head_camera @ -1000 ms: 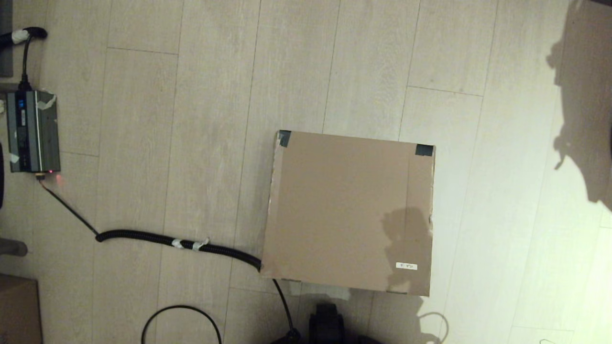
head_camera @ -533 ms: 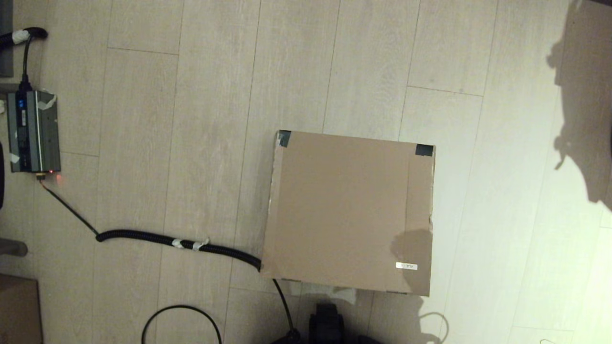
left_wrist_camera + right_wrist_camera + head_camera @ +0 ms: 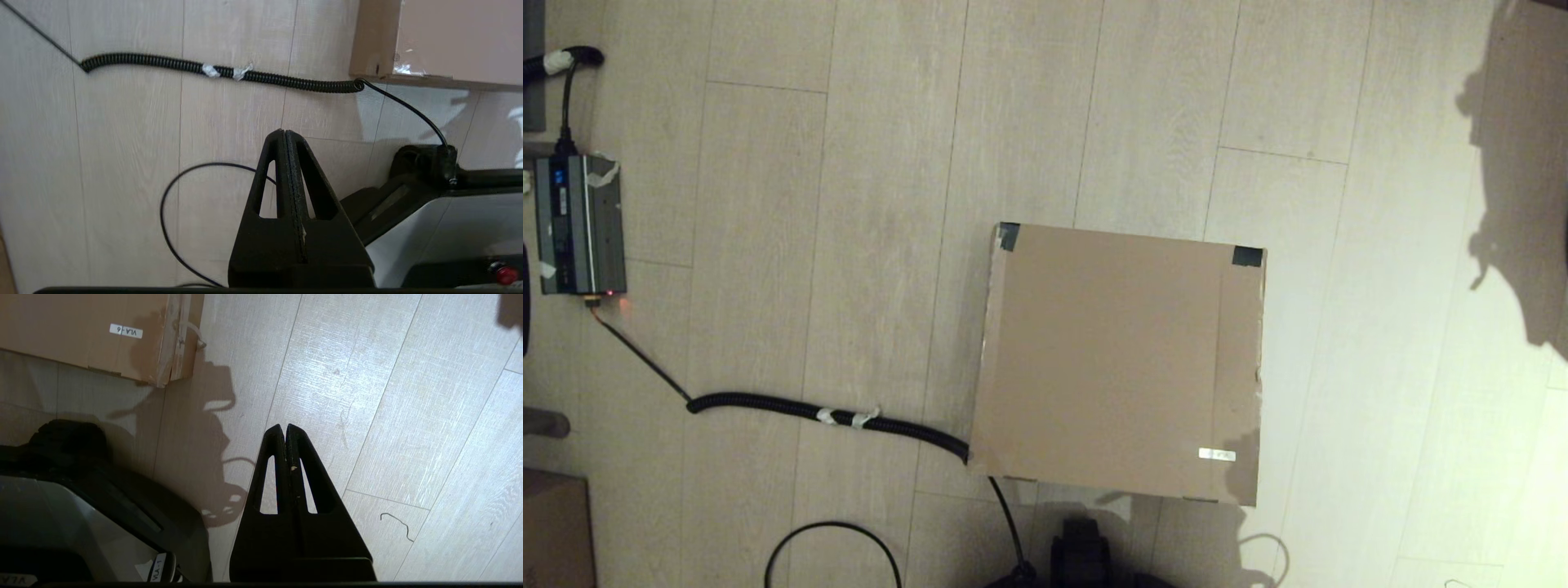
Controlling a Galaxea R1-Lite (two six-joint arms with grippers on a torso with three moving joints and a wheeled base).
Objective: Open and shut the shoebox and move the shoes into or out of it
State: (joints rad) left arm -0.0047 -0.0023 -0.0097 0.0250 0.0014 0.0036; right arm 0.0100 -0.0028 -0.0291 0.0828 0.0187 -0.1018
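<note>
The shoebox (image 3: 1119, 359) sits shut on the wooden floor ahead of me, a brown cardboard square with black tape on its two far corners and a small white label (image 3: 1217, 454) near its front right corner. One corner of the shoebox (image 3: 449, 36) shows in the left wrist view, and the labelled corner of the shoebox (image 3: 81, 330) shows in the right wrist view. The shoes are hidden. My left gripper (image 3: 284, 132) is shut and empty over bare floor, near my base. My right gripper (image 3: 284, 427) is shut and empty too, over the floor to the right of the box.
A coiled black cable (image 3: 825, 414) runs from a grey power unit (image 3: 578, 224) at the far left to the box's front left corner. Another thin cable (image 3: 833, 543) loops near my base (image 3: 1082, 555). A plain carton corner (image 3: 554, 531) sits at the near left.
The shadow over the box's front right corner has slid back toward me and partly off the lid. The box has not moved.
</note>
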